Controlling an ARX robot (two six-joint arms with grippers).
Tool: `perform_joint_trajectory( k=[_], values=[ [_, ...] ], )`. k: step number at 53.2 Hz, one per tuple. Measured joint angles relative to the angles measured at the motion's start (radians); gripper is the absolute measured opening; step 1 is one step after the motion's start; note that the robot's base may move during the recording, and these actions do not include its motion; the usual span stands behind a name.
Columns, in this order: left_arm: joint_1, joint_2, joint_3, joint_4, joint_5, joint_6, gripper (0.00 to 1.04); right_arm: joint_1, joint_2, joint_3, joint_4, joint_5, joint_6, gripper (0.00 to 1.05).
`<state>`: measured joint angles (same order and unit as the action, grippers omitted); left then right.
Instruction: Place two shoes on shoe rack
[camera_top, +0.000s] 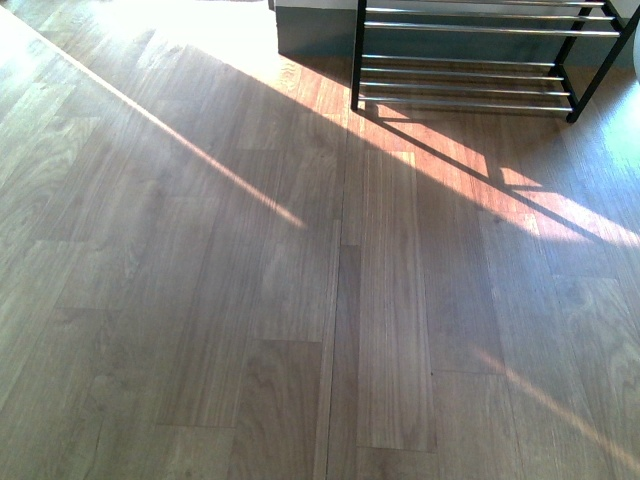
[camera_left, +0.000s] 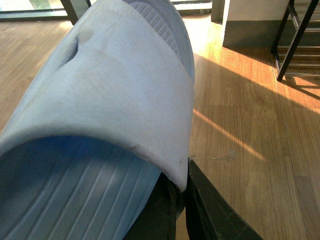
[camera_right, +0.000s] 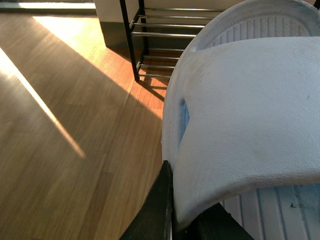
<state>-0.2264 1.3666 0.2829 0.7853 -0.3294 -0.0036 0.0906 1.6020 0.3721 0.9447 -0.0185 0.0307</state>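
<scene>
Both shoes are light blue slide slippers with ribbed soles. One slipper (camera_left: 115, 100) fills the left wrist view, held above the wooden floor; my left gripper (camera_left: 181, 185) is shut on the edge of its strap. The other slipper (camera_right: 250, 115) fills much of the right wrist view, and my right gripper (camera_right: 175, 210) is shut on its strap edge. The shoe rack (camera_top: 470, 28), black uprights with chrome rods, stands at the far right of the front view, with no shoe on the rods that show. It also shows as the shoe rack (camera_left: 295, 45) and the shoe rack (camera_right: 132, 45). Neither arm appears in the front view.
Wooden plank floor (camera_top: 250, 300) spreads ahead, crossed by bright strips of sunlight. A wall corner with a grey base (camera_top: 310, 30) stands just left of the rack. A window frame (camera_left: 75, 7) shows low at the floor's far edge.
</scene>
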Motion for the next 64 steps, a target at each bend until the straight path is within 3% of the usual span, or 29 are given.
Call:
perform_joint_trajectory(
  k=[64],
  values=[
    [0.000,0.000,0.000,0.000,0.000,0.000,0.02,0.000,0.000,0.000,0.000,0.000,0.000,0.01]
  ],
)
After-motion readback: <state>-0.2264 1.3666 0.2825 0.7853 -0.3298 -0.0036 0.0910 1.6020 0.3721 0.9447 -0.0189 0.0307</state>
